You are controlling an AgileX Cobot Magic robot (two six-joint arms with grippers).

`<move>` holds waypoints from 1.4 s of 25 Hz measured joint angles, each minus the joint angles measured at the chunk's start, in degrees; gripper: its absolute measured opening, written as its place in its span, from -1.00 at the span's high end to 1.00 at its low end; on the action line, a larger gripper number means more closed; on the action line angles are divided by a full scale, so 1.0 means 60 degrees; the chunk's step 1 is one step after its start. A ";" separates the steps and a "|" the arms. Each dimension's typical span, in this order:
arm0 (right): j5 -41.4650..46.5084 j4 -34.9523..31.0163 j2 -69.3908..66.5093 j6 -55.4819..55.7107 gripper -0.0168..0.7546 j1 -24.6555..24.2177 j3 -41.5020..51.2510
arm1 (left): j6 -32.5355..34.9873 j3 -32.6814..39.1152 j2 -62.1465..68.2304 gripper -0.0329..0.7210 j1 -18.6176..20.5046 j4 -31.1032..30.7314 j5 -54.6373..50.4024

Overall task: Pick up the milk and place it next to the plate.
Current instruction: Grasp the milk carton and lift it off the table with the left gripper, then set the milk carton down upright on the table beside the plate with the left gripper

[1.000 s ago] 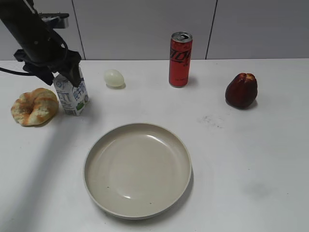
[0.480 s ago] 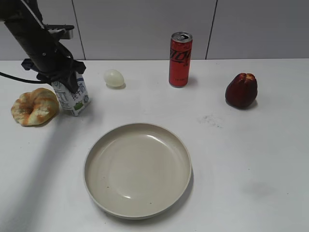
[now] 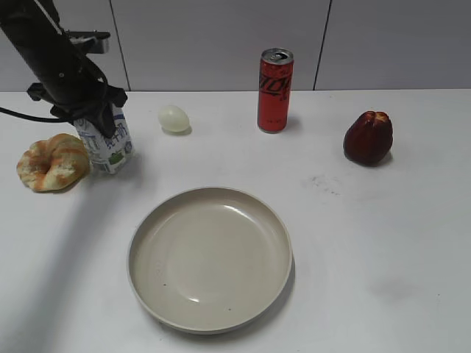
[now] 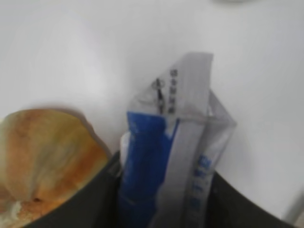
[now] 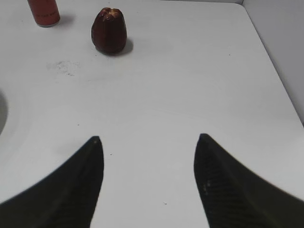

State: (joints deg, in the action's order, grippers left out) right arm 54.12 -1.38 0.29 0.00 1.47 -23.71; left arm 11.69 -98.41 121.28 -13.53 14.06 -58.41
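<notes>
the left gripper (image 3: 99,118) clamps the milk (image 3: 110,147), which has tipped and risen slightly since a second ago, bread roll (image 3: 51,162) just beside it; the lift seems begun, the plate (image 3: 210,257) waiting below-right. right gripper (image 5: 147,142) idles, spread wide.

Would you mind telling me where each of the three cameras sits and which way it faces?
Exterior view: in front of the table, raised, slanting down over the plate toward the back wall; left arm showing.
Left wrist view: on the left arm, looking down on the milk between its dark fingers, bread beside.
Right wrist view: above bare table, facing the red fruit; right gripper open.
Exterior and left wrist share the milk and bread.
</notes>
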 joint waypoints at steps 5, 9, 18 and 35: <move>0.0000 0.0000 0.0000 0.0000 -0.23 0.0000 0.0000 | 0.0457 -0.1028 -0.0223 0.15 -0.0586 -0.0029 -0.0570; 0.0000 0.0000 0.0000 0.0000 -0.23 0.0000 0.0000 | 0.1584 -0.1398 -0.0223 0.15 -0.1391 0.0014 -0.0522; 0.0000 0.0000 0.0000 0.0000 -0.23 0.0000 0.0000 | 0.4038 -0.1430 0.0375 0.15 -0.2502 0.0381 -0.0501; 0.0000 0.0000 0.0000 0.0000 -0.23 0.0000 0.0000 | 0.6622 -0.1442 0.1033 0.15 -0.2756 0.1360 -0.0546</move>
State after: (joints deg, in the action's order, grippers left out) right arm 54.12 -1.38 0.29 0.00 1.47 -23.71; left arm 51.42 -107.07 127.48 -30.07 22.21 -61.68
